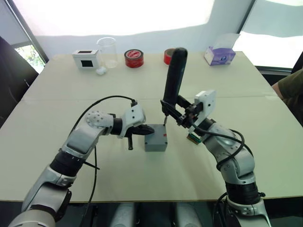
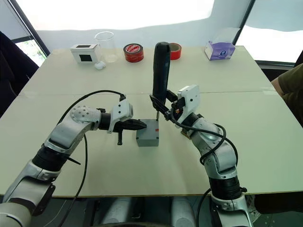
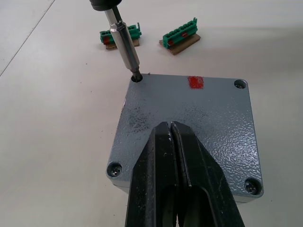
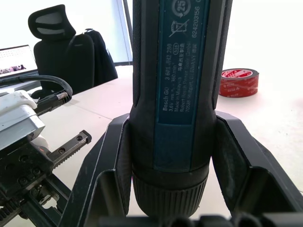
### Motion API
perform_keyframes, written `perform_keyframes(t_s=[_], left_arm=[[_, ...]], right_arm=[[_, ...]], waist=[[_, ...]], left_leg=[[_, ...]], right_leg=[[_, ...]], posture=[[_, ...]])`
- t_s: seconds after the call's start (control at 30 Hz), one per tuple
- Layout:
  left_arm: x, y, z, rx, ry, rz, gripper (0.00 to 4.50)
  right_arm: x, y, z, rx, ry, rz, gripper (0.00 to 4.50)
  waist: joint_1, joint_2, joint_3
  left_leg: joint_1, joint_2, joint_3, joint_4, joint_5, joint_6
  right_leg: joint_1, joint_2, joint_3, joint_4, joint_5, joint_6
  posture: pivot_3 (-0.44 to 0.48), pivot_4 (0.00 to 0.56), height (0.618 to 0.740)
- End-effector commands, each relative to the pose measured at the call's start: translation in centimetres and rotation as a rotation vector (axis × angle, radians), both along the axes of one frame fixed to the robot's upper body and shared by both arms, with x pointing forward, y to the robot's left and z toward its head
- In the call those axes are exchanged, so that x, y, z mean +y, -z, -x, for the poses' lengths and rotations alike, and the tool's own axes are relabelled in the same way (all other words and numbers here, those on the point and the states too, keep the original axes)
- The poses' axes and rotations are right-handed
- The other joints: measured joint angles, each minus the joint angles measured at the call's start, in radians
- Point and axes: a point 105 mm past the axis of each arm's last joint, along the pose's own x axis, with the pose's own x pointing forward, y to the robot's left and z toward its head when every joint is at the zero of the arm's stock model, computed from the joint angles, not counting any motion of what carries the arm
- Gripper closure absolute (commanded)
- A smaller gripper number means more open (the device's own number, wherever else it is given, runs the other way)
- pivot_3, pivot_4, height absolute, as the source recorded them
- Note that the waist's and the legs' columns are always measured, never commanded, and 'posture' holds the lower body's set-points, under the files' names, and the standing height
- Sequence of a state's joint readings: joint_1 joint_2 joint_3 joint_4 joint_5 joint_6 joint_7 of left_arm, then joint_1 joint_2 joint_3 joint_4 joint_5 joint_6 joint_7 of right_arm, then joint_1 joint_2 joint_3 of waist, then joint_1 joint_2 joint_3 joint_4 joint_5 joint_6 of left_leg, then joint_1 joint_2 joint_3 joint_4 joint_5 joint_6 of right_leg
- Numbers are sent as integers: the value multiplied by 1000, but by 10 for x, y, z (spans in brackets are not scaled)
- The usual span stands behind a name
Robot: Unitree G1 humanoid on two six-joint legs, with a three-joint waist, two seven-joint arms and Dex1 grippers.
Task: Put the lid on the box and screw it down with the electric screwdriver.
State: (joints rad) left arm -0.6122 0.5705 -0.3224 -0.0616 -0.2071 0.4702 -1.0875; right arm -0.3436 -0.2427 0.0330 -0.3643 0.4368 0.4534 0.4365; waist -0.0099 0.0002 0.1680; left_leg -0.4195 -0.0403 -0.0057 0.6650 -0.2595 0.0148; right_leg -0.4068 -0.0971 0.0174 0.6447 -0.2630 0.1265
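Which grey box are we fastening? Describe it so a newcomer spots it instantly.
Start at the pale table and look to its middle, between the two arms. The box sits there, small, square and grey, with the lid already on and the electric screwdriver standing in one corner hole. Unlike the white box at the far edge, it carries a red mark.

One grey box (image 1: 155, 138), one screwdriver (image 1: 173, 79), two tape rolls (image 1: 134, 58), two green pieces (image 3: 179, 39).

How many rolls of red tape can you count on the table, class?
2. One red tape roll lies at the table's far edge beside the clear beaker; the second roll is just behind the upright electric screwdriver, partly hidden.
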Motion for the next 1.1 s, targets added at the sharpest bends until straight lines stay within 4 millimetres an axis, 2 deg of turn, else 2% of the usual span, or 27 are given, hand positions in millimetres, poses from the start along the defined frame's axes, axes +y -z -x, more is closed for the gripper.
perform_keyframes(t_s=[0.03,0.17,0.4,0.6,0.73,1.1], left_arm=[[-1,14,5,39,8,-39,4500],[0,15,5,42,5,-39,4500],[2,17,6,50,-6,-42,4500],[5,22,9,63,-5,-56,4500],[5,24,10,67,-5,-60,4500],[6,28,12,73,-13,-71,4500]], right_arm=[[7,-5,1,-26,-10,-13,2717],[10,-2,3,-27,-20,3,2717],[8,26,6,28,1,75,2717],[6,41,4,98,22,95,2717],[6,52,6,115,16,148,2717],[11,68,15,182,-35,171,2717]], waist=[[0,0,0],[0,0,0],[-1,-2,-2],[-1,-4,-5],[-1,-6,-9],[-2,-11,-24]], left_leg=[[0,0,0,0,0,0],[0,0,0,0,0,0],[1,0,0,0,0,0],[12,1,0,-4,-1,1],[13,1,-1,-5,-1,1],[19,1,-2,-13,-1,1]], right_leg=[[0,0,0,0,0,0],[0,0,0,0,0,0],[0,0,0,0,-1,-1],[13,0,-1,-7,-2,-2],[13,0,-1,-8,-2,-2],[19,-1,-2,-14,-2,-2]], posture=[[0,150,740],[0,150,740],[0,150,740],[0,150,740],[0,150,740],[0,150,740]])
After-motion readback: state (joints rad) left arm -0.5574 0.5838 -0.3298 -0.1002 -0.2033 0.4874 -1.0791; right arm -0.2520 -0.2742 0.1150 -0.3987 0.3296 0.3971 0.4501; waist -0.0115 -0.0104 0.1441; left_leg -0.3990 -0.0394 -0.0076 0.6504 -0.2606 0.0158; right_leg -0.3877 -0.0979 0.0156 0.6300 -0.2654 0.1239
